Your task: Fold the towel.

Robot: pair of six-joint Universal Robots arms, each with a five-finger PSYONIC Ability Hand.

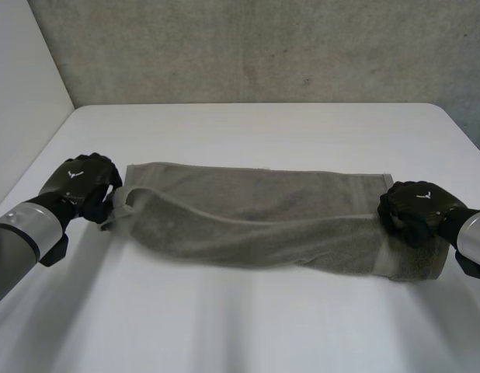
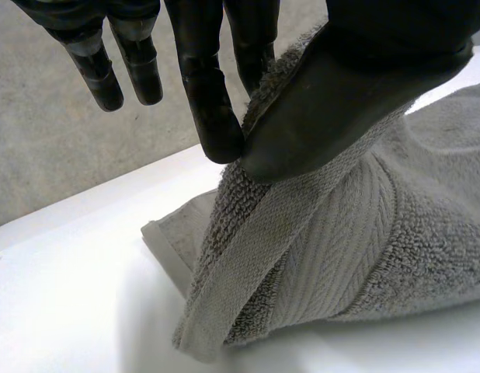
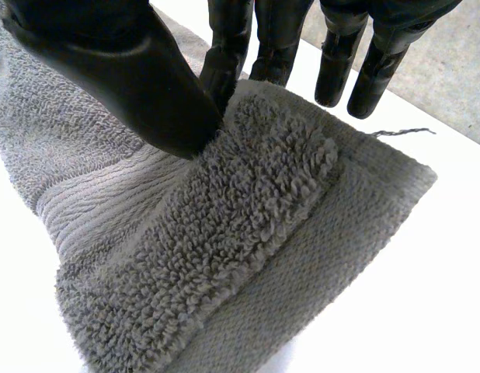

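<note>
Across the white table, a grey towel is stretching left to right. The left hand is pinching its left end and the right hand its right end, thumb against fingers. A lengthwise fold seems to be under way; the next move is probably calling for both hands to travel evenly toward the far edge.

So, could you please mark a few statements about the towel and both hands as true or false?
The left hand pinches one end of the towel between thumb and finger. True.
The towel stretches across the white table from hand to hand. True.
The right hand lies open on the table, off the towel. False: it pinches the towel's other end.
The towel is bright red. False: it is grey.
</note>
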